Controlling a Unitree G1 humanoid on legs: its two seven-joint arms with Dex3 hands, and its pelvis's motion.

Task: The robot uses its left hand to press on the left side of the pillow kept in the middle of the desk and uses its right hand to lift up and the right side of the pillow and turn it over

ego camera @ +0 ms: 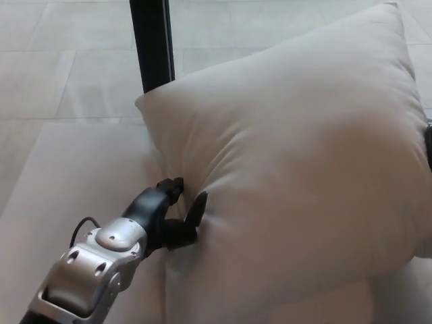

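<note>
The left hand has its black fingers spread apart, tips pushed into the left side of the white pillow, denting the cloth. The pillow rises beyond and right of the fingers, tilted up off the pale desk. A black post stands behind.

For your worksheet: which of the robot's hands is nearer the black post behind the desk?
Left. The left hand presses the pillow below the black post; the right hand isn't clearly visible.
</note>
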